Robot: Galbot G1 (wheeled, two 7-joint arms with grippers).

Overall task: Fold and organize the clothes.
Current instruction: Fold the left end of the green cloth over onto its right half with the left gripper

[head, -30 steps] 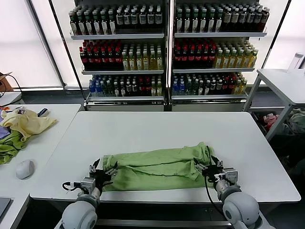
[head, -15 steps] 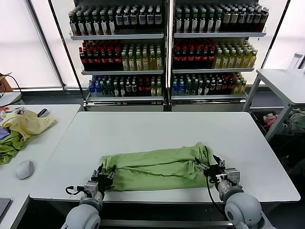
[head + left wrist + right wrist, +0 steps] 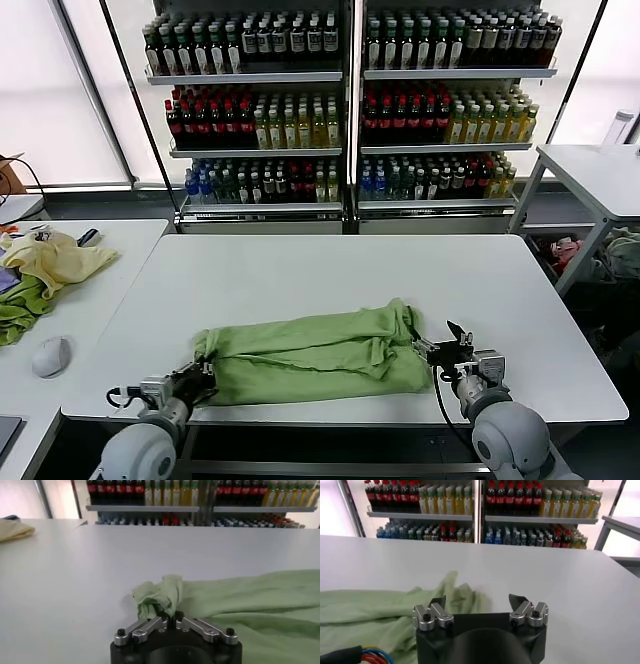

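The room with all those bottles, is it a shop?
Probably a mock shop or robot test lab, not a real one. Store-style drink shelves line the back, but white work tables stand in front, one holding a green T-shirt for folding.

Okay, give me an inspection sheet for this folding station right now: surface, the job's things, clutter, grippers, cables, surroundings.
Surface: white rectangular table, bare apart from the garment.
Job's things: light lime-green cotton T-shirt, lying in a long rumpled band along the near edge; no print showing.
Clutter: nothing seen on the work table. On the white side table: pale yellow garment, darker olive-green cloth, white computer mouse.
Grippers: left gripper shut on the T-shirt's bunched left end; right gripper open at the shirt's right end, holding nothing.
Cables: black cable along the right arm; coloured wires by the right wrist.
Surroundings: shelves of bottled drinks behind; another white table at right.
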